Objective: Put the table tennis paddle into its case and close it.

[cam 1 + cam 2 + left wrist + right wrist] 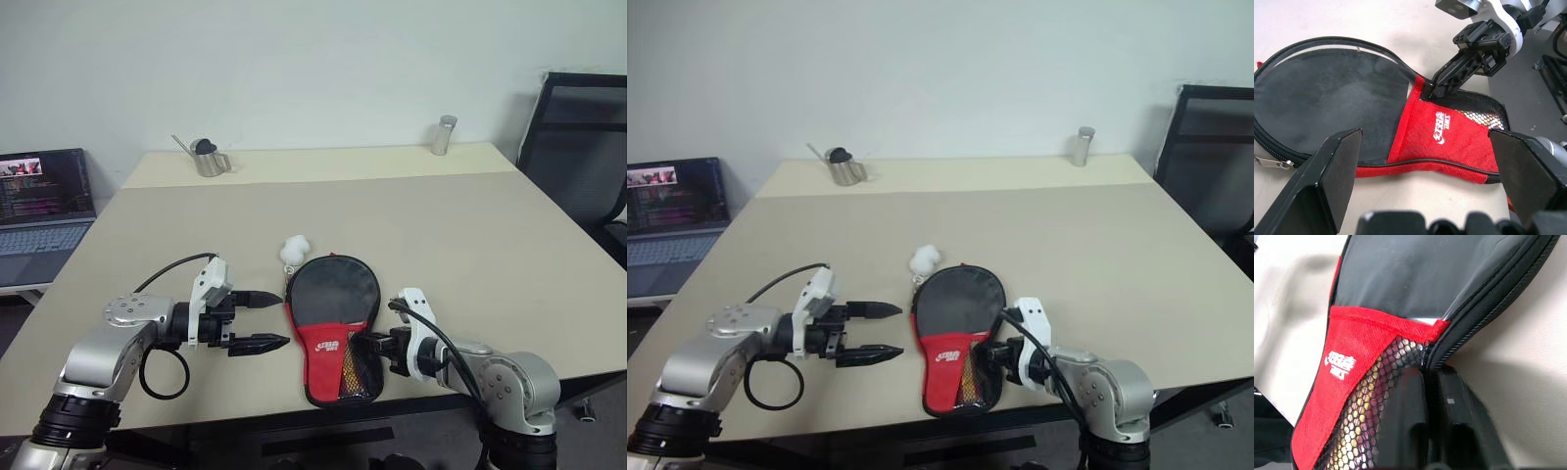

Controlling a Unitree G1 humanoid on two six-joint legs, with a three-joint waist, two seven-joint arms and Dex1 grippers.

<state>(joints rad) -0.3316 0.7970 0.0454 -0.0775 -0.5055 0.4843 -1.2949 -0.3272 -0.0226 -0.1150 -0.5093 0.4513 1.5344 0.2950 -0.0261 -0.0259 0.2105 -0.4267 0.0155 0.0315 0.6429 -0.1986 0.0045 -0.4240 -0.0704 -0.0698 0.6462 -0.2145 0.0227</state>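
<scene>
Currently the left gripper (270, 320) is hovering wide open beside the soft black-and-red paddle-shaped case (331, 328); the right gripper (1436, 87) is touching its mesh edge, grip indeterminate

black and red on a beige table

the case (331, 328) is black fabric with a red panel bearing a white logo, and a black honeycomb mesh pocket showing yellowish glints. the table (470, 235) is pale beige, with a lighter cream strip at the far edge. both grippers have black fingers on white and silver housings. the watering can (208, 159) is silver; the ball (293, 250) is white.
</scene>
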